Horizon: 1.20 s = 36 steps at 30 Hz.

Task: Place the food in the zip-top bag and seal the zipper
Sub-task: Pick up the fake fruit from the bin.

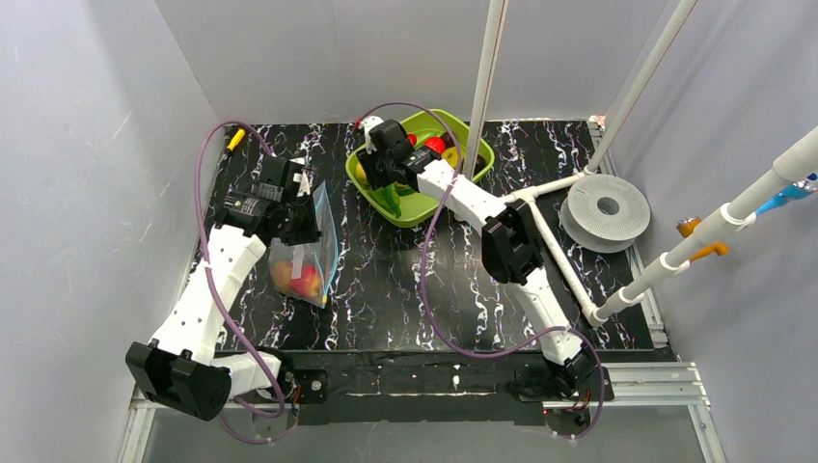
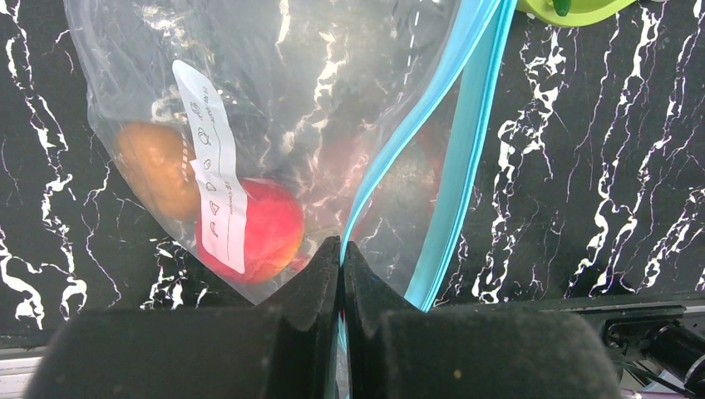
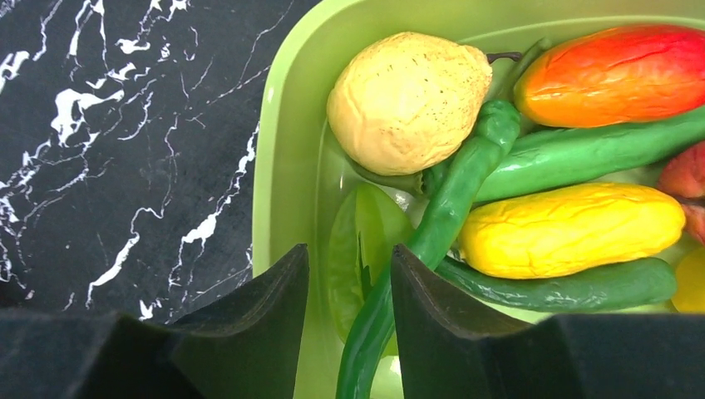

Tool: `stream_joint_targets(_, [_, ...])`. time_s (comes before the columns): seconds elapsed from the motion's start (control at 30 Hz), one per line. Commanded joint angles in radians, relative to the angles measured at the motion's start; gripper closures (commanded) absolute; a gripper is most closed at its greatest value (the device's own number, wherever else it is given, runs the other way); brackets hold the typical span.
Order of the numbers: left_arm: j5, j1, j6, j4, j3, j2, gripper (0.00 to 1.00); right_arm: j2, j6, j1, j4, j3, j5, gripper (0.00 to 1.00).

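The clear zip-top bag (image 2: 316,83) hangs from my left gripper (image 2: 342,245), which is shut on one lip of the blue-teal zipper (image 2: 465,166); the other lip stands apart, so the mouth gapes. Inside lie a red fruit (image 2: 270,229) and an orange-brown one (image 2: 154,170) behind the white label (image 2: 212,179). From above, the bag (image 1: 313,246) sits left of centre. My right gripper (image 3: 349,249) is down in the lime-green tray (image 3: 287,166), jaws half open and empty above a long green pepper (image 3: 453,199). More food lies beside it: a pale yellow fruit (image 3: 407,100), an orange-red one (image 3: 615,71), a yellow one (image 3: 565,229).
The tray (image 1: 482,159) stands at the back centre of the black marbled table. A grey spool (image 1: 606,207) lies at the right, with a white pipe frame (image 1: 555,241) running across in front of it. A small yellow object (image 1: 234,138) sits at the back left.
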<state>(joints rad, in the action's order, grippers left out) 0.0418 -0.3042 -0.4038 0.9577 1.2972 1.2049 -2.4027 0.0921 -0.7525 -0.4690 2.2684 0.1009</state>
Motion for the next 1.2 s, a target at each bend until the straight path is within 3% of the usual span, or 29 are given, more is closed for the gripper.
stream_joint_targets(0.0, [-0.016, -0.002, -0.012, 0.009, -0.009, -0.005, 1.0, -0.032, -0.048, 0.007, 0.054, 0.05, -0.052, 0.51])
stream_joint_targets(0.57, [-0.026, -0.002, -0.012, 0.006, -0.001, 0.002, 1.0, -0.07, -0.08, 0.021, -0.019, 0.015, -0.019, 0.44])
stream_joint_targets(1.03, [-0.033, -0.002, -0.013, 0.001, -0.008, 0.004, 1.0, -0.059, -0.15, 0.022, -0.058, -0.069, 0.027, 0.32])
stream_joint_targets(1.17, [-0.038, -0.002, -0.015, 0.002, -0.004, 0.007, 1.0, -0.092, -0.164, 0.022, -0.091, -0.026, 0.003, 0.27])
